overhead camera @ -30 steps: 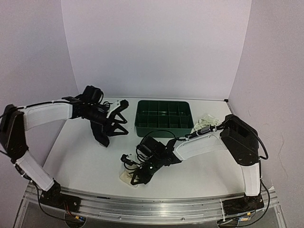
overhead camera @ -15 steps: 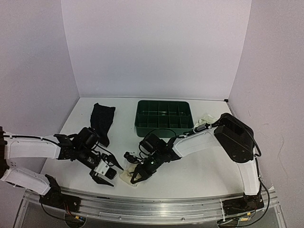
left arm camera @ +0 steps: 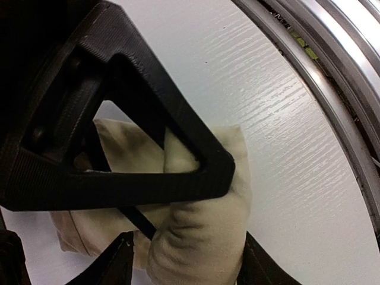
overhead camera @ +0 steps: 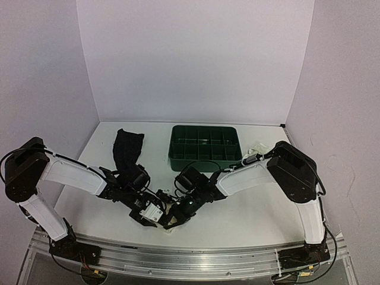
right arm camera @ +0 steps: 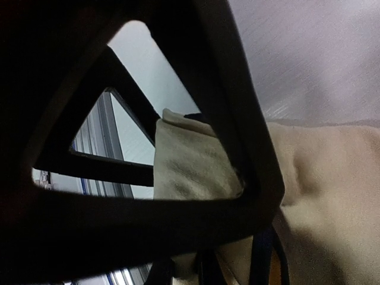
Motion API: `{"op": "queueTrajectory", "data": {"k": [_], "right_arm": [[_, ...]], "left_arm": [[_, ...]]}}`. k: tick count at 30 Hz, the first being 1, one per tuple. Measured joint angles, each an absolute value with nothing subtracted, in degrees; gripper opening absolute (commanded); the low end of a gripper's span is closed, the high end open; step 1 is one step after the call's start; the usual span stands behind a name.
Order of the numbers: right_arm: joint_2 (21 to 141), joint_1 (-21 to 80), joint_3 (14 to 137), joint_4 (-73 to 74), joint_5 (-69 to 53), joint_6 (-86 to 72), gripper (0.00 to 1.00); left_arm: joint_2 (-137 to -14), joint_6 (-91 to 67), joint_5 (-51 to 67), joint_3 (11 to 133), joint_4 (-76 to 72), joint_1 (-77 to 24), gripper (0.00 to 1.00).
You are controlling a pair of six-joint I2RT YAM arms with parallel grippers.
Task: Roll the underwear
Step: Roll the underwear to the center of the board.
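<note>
Lower centre of the overhead view: the cream underwear (left arm camera: 199, 228) lies half-rolled near the table's (overhead camera: 261, 208) front edge. The right gripper (overhead camera: 177, 216) is closed and appears to pinch a fold of it. The left gripper (overhead camera: 149, 212) has its jaws apart, astride the bundle. The black underwear (overhead camera: 127, 149) lies flat at upper left, and the white underwear (overhead camera: 259, 148) lies right of the green tray (overhead camera: 205, 127). Risk: the close-set fingers may collide, or uneven pulls may unroll the cloth or drag it off the edge.
</note>
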State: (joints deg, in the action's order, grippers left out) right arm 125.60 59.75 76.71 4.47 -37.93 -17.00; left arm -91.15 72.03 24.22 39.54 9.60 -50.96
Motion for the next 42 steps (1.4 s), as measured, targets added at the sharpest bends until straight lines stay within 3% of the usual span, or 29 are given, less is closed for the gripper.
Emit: {"op": "queueTrajectory", "data": {"k": [5, 7, 8, 11, 17, 26, 30, 42], "right_arm": [[125.6, 59.7, 76.7, 4.4, -37.9, -17.0, 0.00], [125.6, 59.6, 76.7, 4.4, -37.9, -17.0, 0.09], [125.6, 59.6, 76.7, 4.5, -37.9, -17.0, 0.17], [125.2, 59.5, 76.7, 4.9, -36.5, -16.9, 0.39], [119.7, 60.1, 72.8, 3.7, -27.2, -16.1, 0.55], [99.0, 63.4, 50.1, -11.1, -7.0, -4.0, 0.54], [96.1, 69.2, 42.5, -20.3, 0.0, 5.3, 0.52], [111.0, 75.5, 53.4, -26.2, 14.7, 25.4, 0.48]], "left_arm": [[-91.3, 71.9, 23.1, 39.5, 9.7, -51.1, 0.17], [-91.2, 71.8, 23.3, 39.6, 10.3, -51.1, 0.03], [-91.0, 72.0, 23.5, 39.8, 10.7, -51.1, 0.00], [-90.1, 72.4, 24.1, 40.2, 12.9, -51.0, 0.00], [-89.8, 69.0, 25.4, 41.6, 18.1, -51.0, 0.00], [-96.3, 56.7, 30.0, 48.9, 25.4, -50.2, 0.00], [-100.8, 51.9, 34.7, 53.2, 29.0, -47.6, 0.00], [-108.7, 46.4, 42.8, 60.5, 35.8, -43.5, 0.00]]}}
